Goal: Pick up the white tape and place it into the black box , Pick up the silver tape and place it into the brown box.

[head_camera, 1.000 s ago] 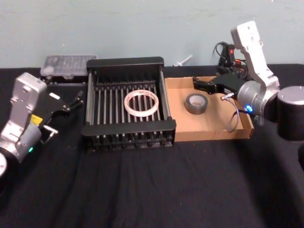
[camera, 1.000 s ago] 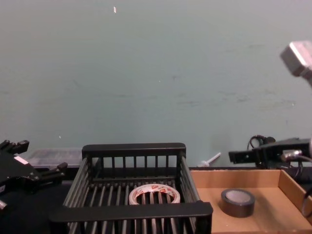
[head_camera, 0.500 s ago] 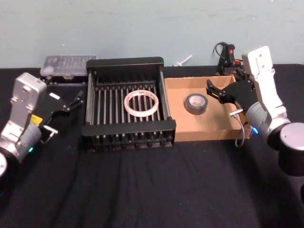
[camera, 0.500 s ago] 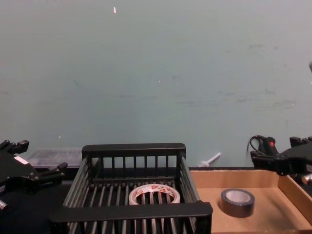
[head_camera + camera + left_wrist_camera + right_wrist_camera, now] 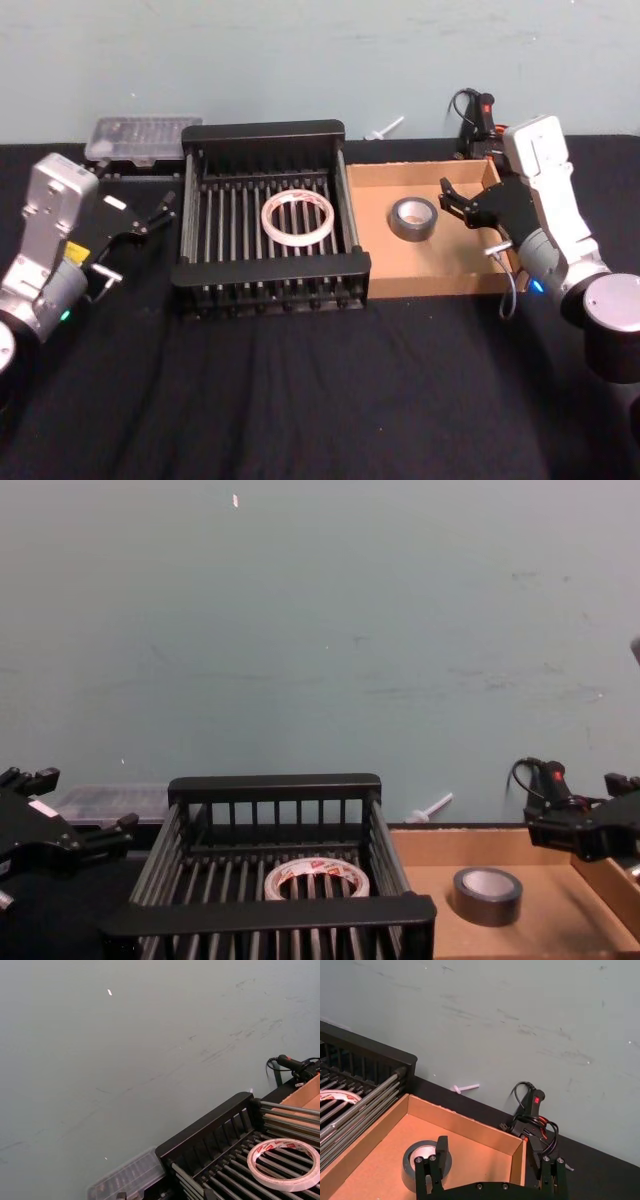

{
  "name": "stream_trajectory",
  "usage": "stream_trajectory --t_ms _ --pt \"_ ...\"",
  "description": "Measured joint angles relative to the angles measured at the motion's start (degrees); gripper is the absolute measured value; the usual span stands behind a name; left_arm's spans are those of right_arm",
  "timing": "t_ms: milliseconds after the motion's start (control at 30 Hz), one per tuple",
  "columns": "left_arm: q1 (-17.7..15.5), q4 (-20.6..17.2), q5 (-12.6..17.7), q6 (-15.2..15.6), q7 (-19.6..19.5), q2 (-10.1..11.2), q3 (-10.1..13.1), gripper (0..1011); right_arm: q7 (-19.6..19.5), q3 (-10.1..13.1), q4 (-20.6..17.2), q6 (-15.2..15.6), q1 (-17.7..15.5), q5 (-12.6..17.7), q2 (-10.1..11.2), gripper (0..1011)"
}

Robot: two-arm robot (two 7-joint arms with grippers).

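The white tape [image 5: 298, 218] [image 5: 317, 878] [image 5: 285, 1164] lies flat on the barred bottom of the black box [image 5: 270, 268] [image 5: 270, 912]. Inside the brown box [image 5: 440, 260] [image 5: 440, 900], just right of the crate, the silver tape [image 5: 413, 217] [image 5: 487, 893] [image 5: 410, 1167] lies flat. My right gripper [image 5: 452, 200] [image 5: 490, 1155] [image 5: 560, 832] hangs open over the brown box's right side, a little right of the silver tape, holding nothing. Left of the crate, my left gripper [image 5: 160, 212] [image 5: 80, 805] stays open and empty.
A clear plastic case [image 5: 143, 135] sits behind the crate's left corner. A black corded tool with a red button [image 5: 480, 110] and a small white object [image 5: 385, 128] lie behind the brown box. Black cloth covers the table; a wall stands close behind.
My right gripper has drawn back to the right, away from the silver tape. Both tapes and my left arm have stayed still.
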Motion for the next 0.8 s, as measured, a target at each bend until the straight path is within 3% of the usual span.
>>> stream_trajectory --t_ms 800 --pt "0.0 0.0 0.0 0.0 0.0 0.0 0.0 1001 0.0 -0.1 -0.1 0.0 0.0 0.1 0.1 1002"
